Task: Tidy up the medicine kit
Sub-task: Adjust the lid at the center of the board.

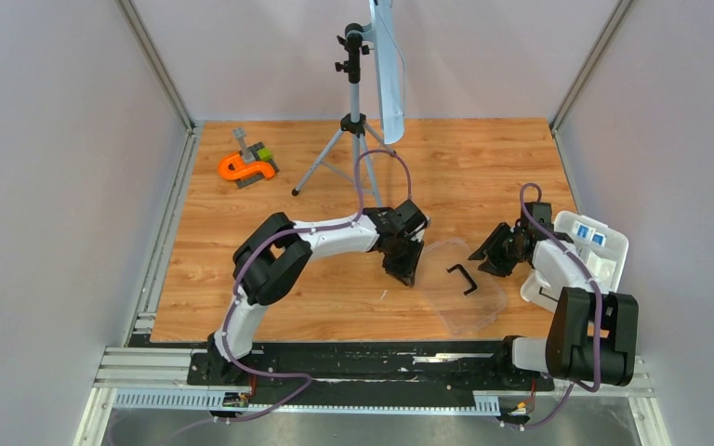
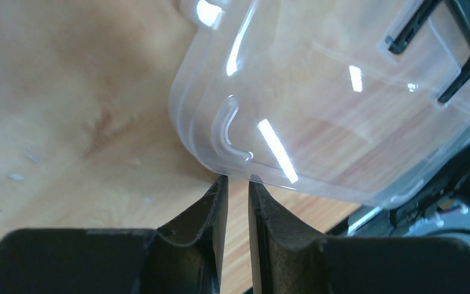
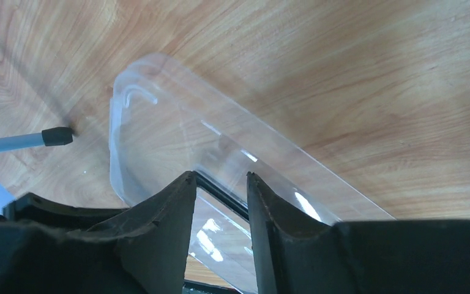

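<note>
The clear lid [image 1: 476,302] lies on the wooden table [image 1: 493,167], between the two arms and near to the front edge. Its black handle [image 1: 462,279] is turned upward. I judge it a light thing of thin and hard plastic, smooth and shiny, so it can slip from the pads and bend a little when only one corner is pinched. The rim is the best place to take it, or the handle (this one gives a surer grip).

The left gripper [image 2: 237,179] has its jaws narrow, with the tips right at the rim of the lid. The rim is not pinched between them. The right gripper [image 3: 218,176] has its jaws moderately apart at the opposite side, and a black strip of the lid shows in the gap. If it presses on it, I cannot tell.

The white tub [image 1: 615,253] with blue packets [image 1: 593,234] stands on the right, partly behind the right arm. This arm can hinder the way to the tub. The tripod [image 1: 353,139] and the orange tool [image 1: 246,167] are well apart from the lid.
</note>
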Robot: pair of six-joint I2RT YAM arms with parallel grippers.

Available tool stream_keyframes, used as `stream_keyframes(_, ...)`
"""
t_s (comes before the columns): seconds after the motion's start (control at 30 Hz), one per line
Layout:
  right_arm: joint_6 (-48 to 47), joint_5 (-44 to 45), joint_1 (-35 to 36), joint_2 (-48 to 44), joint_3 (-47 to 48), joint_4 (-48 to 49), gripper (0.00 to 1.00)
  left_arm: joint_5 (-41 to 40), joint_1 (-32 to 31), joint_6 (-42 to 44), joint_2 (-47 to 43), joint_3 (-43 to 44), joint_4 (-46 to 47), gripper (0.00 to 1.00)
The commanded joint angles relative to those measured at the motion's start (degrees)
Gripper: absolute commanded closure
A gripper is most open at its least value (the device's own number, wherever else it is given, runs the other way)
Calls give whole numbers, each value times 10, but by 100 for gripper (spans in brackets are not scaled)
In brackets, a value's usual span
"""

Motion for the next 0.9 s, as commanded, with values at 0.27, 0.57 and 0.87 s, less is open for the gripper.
stream_keyframes(0.27, 3, -5, -3, -15, -14, 23, 61, -103, 47, 23, 109, 253, -55, 70)
stream_keyframes(0.57, 12, 151, -11, -35, 24, 13, 57, -58, 32, 4, 14, 156, -16, 70)
stream_keyframes(0.87, 31, 104, -13, 30, 13, 25, 54, -38, 2, -24, 5, 123, -20, 70)
